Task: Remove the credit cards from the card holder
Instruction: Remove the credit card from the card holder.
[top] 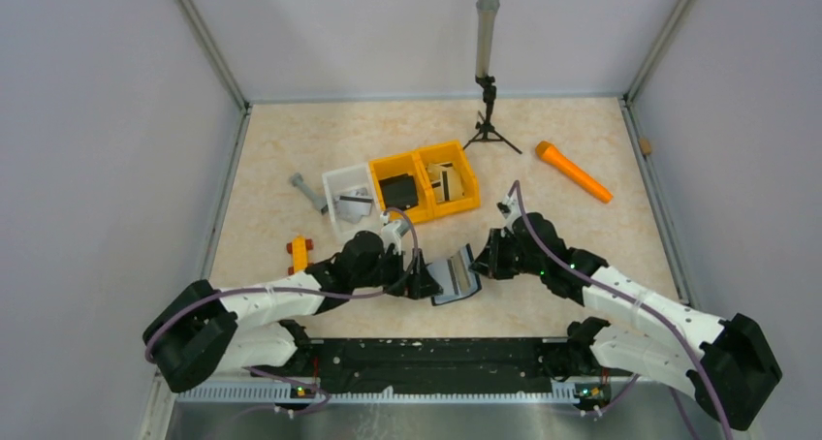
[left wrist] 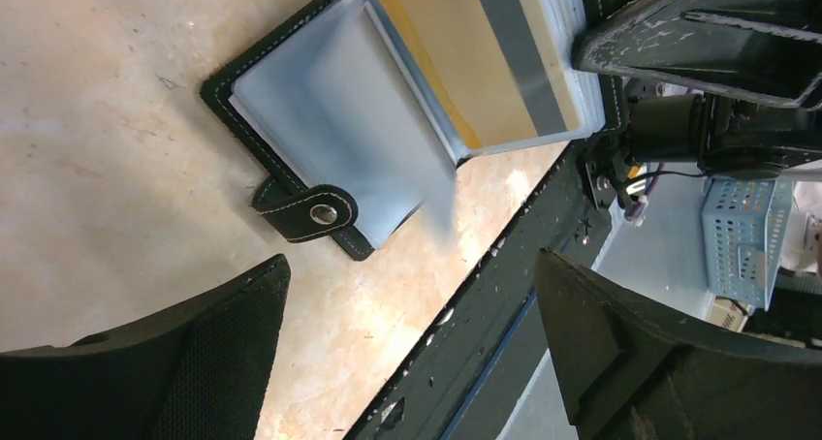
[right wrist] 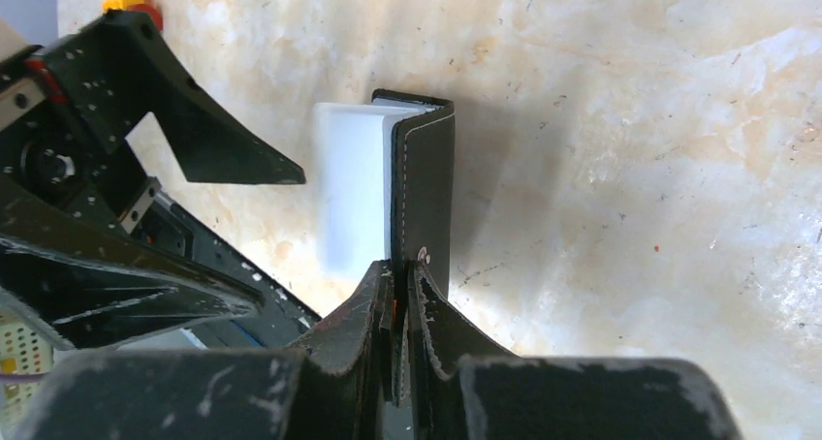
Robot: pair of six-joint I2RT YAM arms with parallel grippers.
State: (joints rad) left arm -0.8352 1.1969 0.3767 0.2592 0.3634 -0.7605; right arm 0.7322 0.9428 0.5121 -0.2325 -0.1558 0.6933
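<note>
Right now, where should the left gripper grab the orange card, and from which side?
Probably the edge of the orange card nearest the left gripper, pinched across its flat faces, from the side opposite the right gripper, which clamps the card holder by its cover.

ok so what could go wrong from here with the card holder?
1. The right gripper pinches only the thin cover edge of the card holder. A pull on a card could slide the cover out of the jaws.
2. The left gripper is open and holds nothing. A loose clear sleeve stands beside the orange card, so it may grab the sleeve instead.
</note>
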